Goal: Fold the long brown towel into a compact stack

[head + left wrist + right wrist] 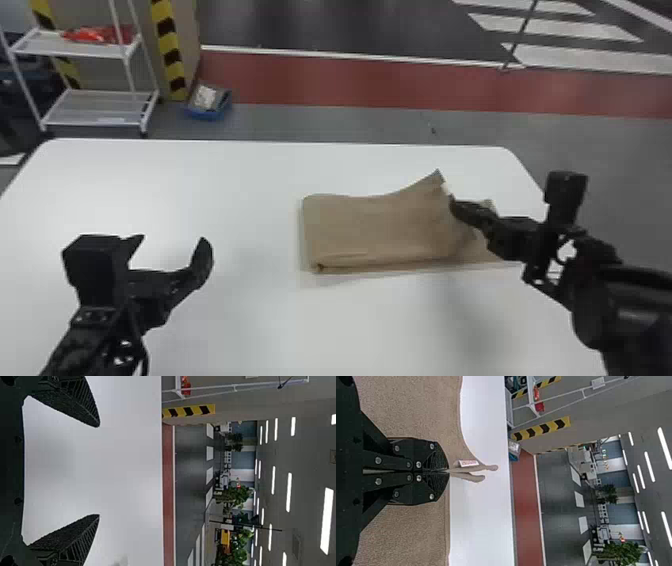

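1. Left gripper (171,242): over the near left part of the white table (240,310), fingers spread wide, nothing between them
2. Right gripper (452,200): over the right part of the table, fingers closed on a pinched fold of the brown towel (370,225); it hides some of the cloth behind it
3. Towel: on the right half of the table, folded in layers, its far edge peaked beside the gripper; a lower layer runs on toward the table's right edge; a white tag (446,188) with red marking sits by the pinch
4. White shelf rack (100,123): beyond the table's far left corner; top shelf bears a red item (100,35), exact nature unclear
5. Blue bin (209,115): on the floor beyond the table's far edge, left of its middle; holds a white item (205,96) and something grey
6. Yellow-and-black striped column (172,50): past the table's far edge, toward its left
7. Red floor band (325,77): across the floor beyond the table, dark roadway with white markings behind it
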Controlling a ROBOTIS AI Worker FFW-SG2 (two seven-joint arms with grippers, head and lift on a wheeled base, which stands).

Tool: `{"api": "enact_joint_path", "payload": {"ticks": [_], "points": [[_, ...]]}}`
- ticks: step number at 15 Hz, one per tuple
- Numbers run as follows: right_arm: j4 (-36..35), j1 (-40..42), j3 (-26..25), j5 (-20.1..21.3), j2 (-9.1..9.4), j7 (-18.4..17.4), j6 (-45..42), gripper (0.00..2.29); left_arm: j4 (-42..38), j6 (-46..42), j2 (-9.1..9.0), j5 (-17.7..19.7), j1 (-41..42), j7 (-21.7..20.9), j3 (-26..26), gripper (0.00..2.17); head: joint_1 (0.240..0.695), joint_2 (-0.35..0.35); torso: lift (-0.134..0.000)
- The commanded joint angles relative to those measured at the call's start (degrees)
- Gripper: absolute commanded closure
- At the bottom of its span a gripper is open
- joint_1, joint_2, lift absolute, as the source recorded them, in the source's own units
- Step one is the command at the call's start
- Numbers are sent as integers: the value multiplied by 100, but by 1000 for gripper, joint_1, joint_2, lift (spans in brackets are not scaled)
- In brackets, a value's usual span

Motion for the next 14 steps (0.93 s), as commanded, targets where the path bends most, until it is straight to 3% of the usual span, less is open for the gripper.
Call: {"api": "enact_joint_path", "payload": {"ticks": [1, 3, 5, 9, 12, 14], "points": [[-566, 70, -361, -288, -9, 13, 365, 1146, 13, 0, 9, 0, -15, 8, 7, 66, 695, -136, -125], [-627, 9, -607, -376, -96, 13, 453, 1146, 13, 0, 9, 0, -15, -1, 24, 66, 695, -148, -125], [-126, -97, -484, -112, -246, 48, 330, 1146, 13, 0, 9, 9, -15, -9, 24, 66, 695, -167, -125], [480, -167, -300, 187, -193, 101, -39, 1146, 39, 18, 9, 0, -50, -18, 7, 66, 695, -186, -125], [129, -132, -458, 90, -193, 101, 190, 1146, 83, 88, 0, -18, -147, -9, -28, 66, 695, -187, -125], [-390, -97, -713, 37, -211, 118, 858, 1146, 101, 88, -9, -26, -156, 8, -46, 66, 695, -191, -125]]}}
